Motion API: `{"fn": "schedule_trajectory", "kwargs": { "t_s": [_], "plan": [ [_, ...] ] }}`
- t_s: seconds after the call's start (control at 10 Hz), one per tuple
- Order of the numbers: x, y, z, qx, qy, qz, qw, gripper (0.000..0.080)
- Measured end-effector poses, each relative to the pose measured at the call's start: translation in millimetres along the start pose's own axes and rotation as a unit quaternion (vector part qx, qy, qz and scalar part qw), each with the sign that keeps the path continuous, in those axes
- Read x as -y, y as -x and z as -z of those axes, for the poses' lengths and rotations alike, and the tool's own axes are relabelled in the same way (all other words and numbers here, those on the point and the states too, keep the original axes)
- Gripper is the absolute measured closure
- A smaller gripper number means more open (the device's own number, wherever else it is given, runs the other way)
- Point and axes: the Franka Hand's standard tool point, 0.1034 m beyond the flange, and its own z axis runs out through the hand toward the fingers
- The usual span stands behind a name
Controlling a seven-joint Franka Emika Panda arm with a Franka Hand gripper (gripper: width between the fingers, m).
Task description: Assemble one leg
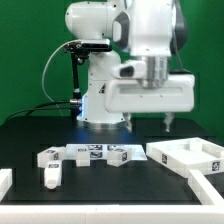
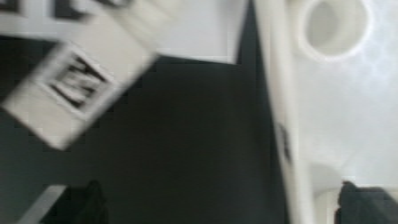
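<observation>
Here the gripper (image 1: pixel 168 122) hangs above the dark counter (image 1: pixel 30 135), over the near edge of a white tray-shaped panel (image 1: pixel 190 155) on the exterior view's right. In the wrist view the two dark fingers (image 2: pixel 80 205) stand well apart with only bare counter and the panel's rim between them; they clasp nothing. The leg (image 1: pixel 50 168) lies on the counter at the exterior view's left, well apart from the gripper and untouched. Just beside it, toward the panel, runs a row of tagged white pieces (image 1: pixel 95 153). The wrist view shows one tagged white block (image 2: pixel 71 85) lying tilted near the panel; whether it is another leg cannot be told. A round hole (image 2: pixel 338 30) shows in the panel's surface.
</observation>
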Motion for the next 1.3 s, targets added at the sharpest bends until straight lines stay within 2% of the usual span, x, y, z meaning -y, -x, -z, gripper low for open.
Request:
{"fn": "schedule_trajectory", "kwargs": {
  "t_s": [0.1,0.2,0.4,0.6,0.7,0.9,1.2,1.3],
  "plan": [
    [14.0,-15.9,-17.5,-0.020,-0.010,0.014,1.000,0.0150],
    [20.2,-17.0,-28.3,-0.024,-0.014,0.019,0.999,0.0150],
    [18.7,-18.3,-25.2,-0.024,-0.013,0.023,0.999,0.0150],
    [19.0,-16.1,-29.1,-0.021,-0.013,0.027,0.999,0.0150],
    [20.5,-12.4,-40.4,-0.014,-0.016,0.028,0.999,0.0150],
    [33.8,-21.8,-57.7,-0.008,-0.021,0.035,0.999,0.0150],
    [33.0,-21.8,-60.3,-0.007,-0.021,0.037,0.999,0.0164],
    [33.0,-21.8,-60.4,-0.007,-0.021,0.038,0.999,0.0332]
  ]
}}
